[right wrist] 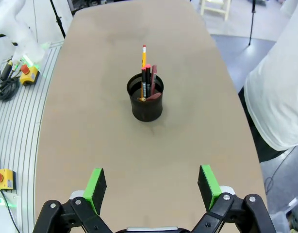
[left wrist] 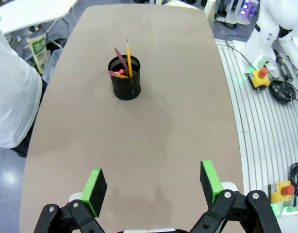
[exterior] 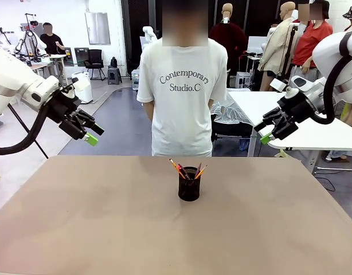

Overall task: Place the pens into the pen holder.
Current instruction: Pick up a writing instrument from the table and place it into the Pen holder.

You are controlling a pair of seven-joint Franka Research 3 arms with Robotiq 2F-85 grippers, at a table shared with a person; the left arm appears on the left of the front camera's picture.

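The black mesh pen holder (exterior: pixel 188 188) stands upright mid-bench (exterior: pixel 78 229) with several pens (right wrist: pixel 147 80) and pencils inside it. The left gripper (exterior: pixel 93 134) and right gripper (exterior: pixel 264 131) hang above the bench's far corners, well apart from the holder, fingers (left wrist: pixel 96 186) spread wide and holding nothing. A person in a white T-shirt (exterior: pixel 182 86) stands at the far edge.

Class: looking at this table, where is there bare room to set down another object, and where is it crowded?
The table is bare from every edge in to the pen holder, on all sides of it. Only that central holder is crowded, with the pens standing inside. Both grippers, left and right, hang open above the table's sides.
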